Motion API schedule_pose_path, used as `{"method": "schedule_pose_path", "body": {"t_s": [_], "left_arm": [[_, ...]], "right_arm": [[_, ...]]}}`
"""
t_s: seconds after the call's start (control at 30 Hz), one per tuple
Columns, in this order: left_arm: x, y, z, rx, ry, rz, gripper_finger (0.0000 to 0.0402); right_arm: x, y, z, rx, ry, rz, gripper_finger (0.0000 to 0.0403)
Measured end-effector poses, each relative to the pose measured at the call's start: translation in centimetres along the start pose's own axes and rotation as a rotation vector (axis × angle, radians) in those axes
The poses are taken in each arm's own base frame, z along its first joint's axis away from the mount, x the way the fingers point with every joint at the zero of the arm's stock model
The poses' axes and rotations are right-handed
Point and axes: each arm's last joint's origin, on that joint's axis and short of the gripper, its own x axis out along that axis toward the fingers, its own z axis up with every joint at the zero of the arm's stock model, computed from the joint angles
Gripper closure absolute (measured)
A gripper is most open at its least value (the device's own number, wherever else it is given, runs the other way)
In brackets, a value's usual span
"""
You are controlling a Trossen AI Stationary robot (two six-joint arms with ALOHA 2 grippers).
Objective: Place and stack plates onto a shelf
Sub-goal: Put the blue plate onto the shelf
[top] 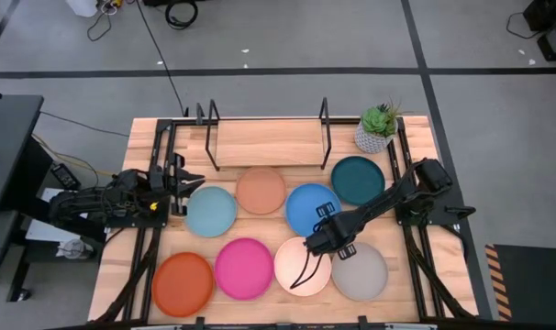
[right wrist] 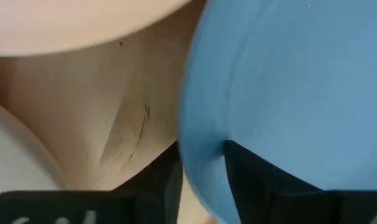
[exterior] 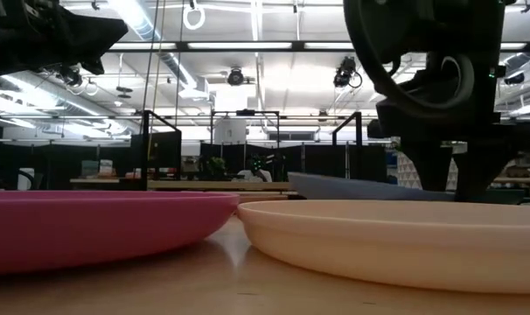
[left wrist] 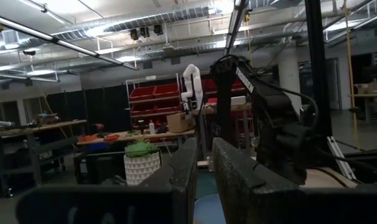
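Straddling blue plate [right wrist: 288, 93] rim: right pincer [right wrist: 201, 163]

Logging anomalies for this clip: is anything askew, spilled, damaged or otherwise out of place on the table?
Only the blue plate stands out: it is tilted. The other seven plates lie flat on the table; the shelf holds none yet. The right gripper straddles the blue plate's rim. The potted plant stands upright. The left gripper waits at the table's left edge.

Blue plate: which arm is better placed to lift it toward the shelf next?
The right. Its right gripper already straddles the blue plate rim, one finger either side in the right wrist view. The left gripper waits beside the light blue plate.
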Motion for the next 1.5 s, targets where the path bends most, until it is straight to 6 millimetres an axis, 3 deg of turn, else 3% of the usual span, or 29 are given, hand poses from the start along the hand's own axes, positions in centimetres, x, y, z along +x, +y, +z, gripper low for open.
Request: {"method": "schedule_pose_path", "body": {"t_s": [0.33, 0.67, 0.83, 0.93, 1.07, 1.27, 1.5], "left_arm": [[0.0, 0.0, 0.0, 0.028, 0.001, 0.000, 0.0342], [0.0, 0.0, -0.1, 0.034, 0.009, -0.001, 0.0342], [0.0, 0.0, -0.1, 0.017, 0.010, -0.001, 0.0342], [0.0, 0.0, -0.1, -0.028, 0.010, -0.001, 0.0342], [0.0, 0.0, -0.2, -0.106, 0.021, -0.001, 0.0342], [0.0, -0.1, -0.8, -0.179, 0.086, -0.002, 0.0342], [-0.1, -0.1, -1.2, -0.238, 0.123, 0.001, 0.0342]], "right_arm": [[-1.3, -0.4, 0.1, -0.010, -0.046, -0.017, 0.0378], [-6.4, -1.5, 2.7, -0.096, -0.181, 0.002, 0.0377], [-9.2, -2.6, 3.1, -0.146, -0.189, -0.085, 0.0377], [-10.0, -3.6, 3.2, -0.163, -0.177, -0.166, 0.0377], [-9.4, -5.9, 2.9, -0.161, -0.136, -0.236, 0.0376], [-7.6, -11.0, 2.2, -0.015, -0.108, -0.268, 0.0376], [-4.3, -15.3, 0.4, 0.093, -0.070, -0.275, 0.0377]]}}
